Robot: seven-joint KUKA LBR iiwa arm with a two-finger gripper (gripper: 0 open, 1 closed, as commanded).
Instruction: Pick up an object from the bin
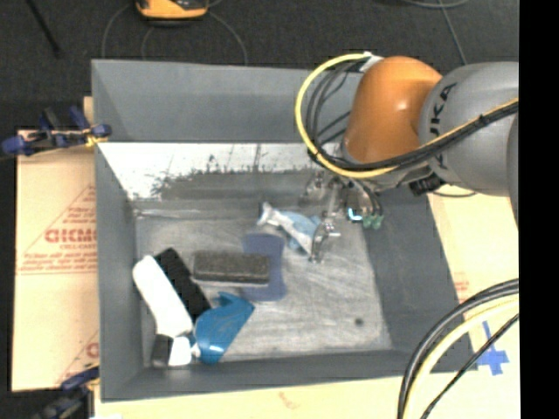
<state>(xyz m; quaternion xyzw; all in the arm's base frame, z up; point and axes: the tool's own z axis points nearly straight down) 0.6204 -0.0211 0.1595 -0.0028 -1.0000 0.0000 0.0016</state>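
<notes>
My gripper (325, 230) hangs under the orange wrist cover, low over the back right of the bin floor. Right beside it on the left lies a small pale blue and white thing (286, 222), its right end touching or tucked under the gripper. Whether the gripper holds it I cannot tell. A dull blue flat pad (269, 269) lies just below and left of that thing. A dark grey block (231, 267) rests partly on the pad.
At the front left lie a white and black oblong thing (168, 300) and a bright blue scoop-shaped thing (222, 323), touching each other. The bin walls slope up steeply on all sides. The arm comes in over the right rim.
</notes>
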